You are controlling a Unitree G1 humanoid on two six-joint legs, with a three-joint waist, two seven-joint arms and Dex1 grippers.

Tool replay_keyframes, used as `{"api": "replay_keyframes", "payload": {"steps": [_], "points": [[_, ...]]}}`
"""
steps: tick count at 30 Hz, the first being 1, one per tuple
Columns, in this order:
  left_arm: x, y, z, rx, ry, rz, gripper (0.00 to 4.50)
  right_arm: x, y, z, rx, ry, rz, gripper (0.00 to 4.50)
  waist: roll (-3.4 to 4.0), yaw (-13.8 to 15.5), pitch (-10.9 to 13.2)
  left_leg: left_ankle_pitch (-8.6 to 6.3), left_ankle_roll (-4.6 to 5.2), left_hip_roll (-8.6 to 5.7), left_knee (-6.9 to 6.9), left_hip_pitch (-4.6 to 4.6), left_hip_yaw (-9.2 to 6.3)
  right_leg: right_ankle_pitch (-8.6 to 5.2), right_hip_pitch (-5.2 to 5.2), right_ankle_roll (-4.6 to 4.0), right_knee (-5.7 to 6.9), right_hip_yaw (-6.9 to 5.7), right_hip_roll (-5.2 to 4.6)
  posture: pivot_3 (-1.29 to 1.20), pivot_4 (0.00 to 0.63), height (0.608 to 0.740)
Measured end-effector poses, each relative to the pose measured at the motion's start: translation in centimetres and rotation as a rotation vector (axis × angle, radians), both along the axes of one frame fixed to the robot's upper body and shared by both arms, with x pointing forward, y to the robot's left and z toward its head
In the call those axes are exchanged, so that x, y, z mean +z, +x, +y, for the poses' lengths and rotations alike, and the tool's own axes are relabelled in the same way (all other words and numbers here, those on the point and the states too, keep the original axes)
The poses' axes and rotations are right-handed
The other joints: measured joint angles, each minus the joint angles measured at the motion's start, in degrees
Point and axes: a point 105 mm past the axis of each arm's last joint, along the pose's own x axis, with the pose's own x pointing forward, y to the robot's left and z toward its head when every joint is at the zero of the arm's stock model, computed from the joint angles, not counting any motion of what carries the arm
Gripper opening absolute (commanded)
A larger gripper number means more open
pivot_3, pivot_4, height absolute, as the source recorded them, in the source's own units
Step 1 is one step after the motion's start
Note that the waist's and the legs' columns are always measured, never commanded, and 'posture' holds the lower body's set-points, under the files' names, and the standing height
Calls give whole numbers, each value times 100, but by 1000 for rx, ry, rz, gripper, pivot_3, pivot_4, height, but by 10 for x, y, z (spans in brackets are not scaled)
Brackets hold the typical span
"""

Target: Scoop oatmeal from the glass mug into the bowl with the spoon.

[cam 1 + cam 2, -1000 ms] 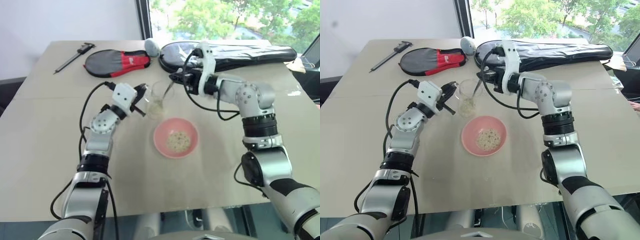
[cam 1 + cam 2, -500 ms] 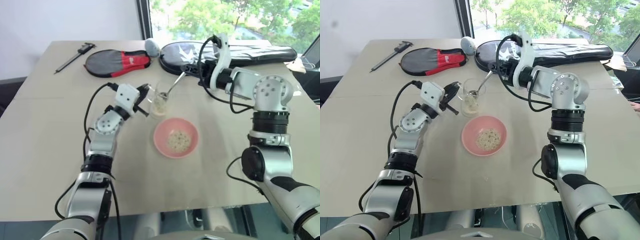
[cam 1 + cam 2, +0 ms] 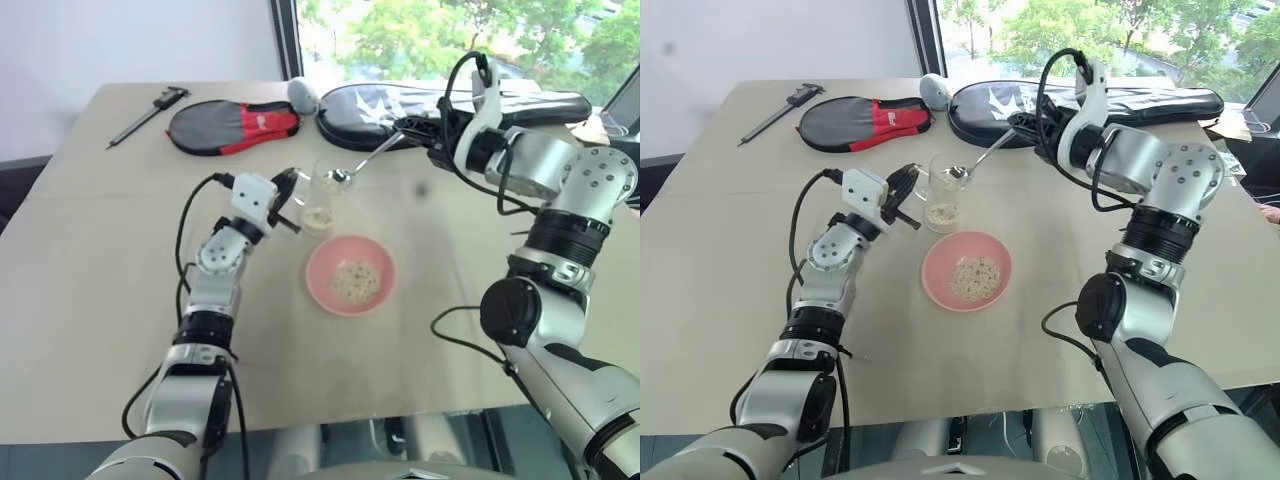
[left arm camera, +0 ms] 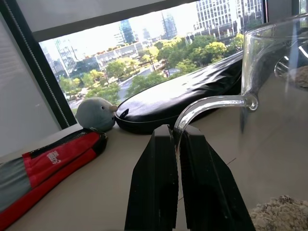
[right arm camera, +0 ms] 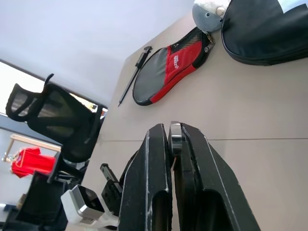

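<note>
The glass mug (image 3: 322, 195) stands mid-table with pale oatmeal (image 3: 318, 217) in its bottom. My left gripper (image 3: 288, 192) is shut on the mug's curved handle (image 4: 202, 105), which runs between the black fingers (image 4: 156, 183). My right gripper (image 3: 420, 135) is shut on the long handle of the silver spoon (image 3: 365, 160). The spoon slants down to the left, and its oval end hovers inside the mug, just below the rim. The pink bowl (image 3: 351, 274) sits in front of the mug, towards me, with a small heap of oatmeal (image 3: 974, 273) in it.
Along the table's far side lie a long black bag (image 3: 470, 105), a red and black paddle case (image 3: 235, 125), a grey plush toy (image 3: 304, 93) and a dark caliper (image 3: 150, 112). A window stands behind the table.
My right arm has swung to the right and up, rolling its wrist, and drawn the spoon's end up inside the mug to just below its rim. The left gripper has kept hold of the mug's handle.
</note>
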Motion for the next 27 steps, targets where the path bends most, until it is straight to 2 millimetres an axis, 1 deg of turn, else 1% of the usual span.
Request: {"api": "replay_keyframes", "payload": {"steps": [6,15,20,27], "points": [[-3,0,-1,-10,-36,7,29,-12,4,-5,-30,105,108,0,1,0,0,0,0,0,0,-1,-1,0,0,0,0,0,0,0,150,740],[-10,-6,-4,-37,-84,16,29,-22,5,-2,-83,198,226,0,4,-8,-2,-1,2,0,-1,-1,-2,0,0,0,1,0,0,0,150,740],[-10,-7,-4,-45,-88,14,29,-18,4,-7,-97,218,231,0,5,-12,-3,-2,4,0,-1,-1,-4,0,0,0,2,0,0,0,150,740],[-12,-9,-1,-46,-90,11,29,-4,1,-22,-113,265,193,0,6,-22,-3,-9,16,0,-1,0,-5,0,0,0,1,0,1,0,150,740]]}}
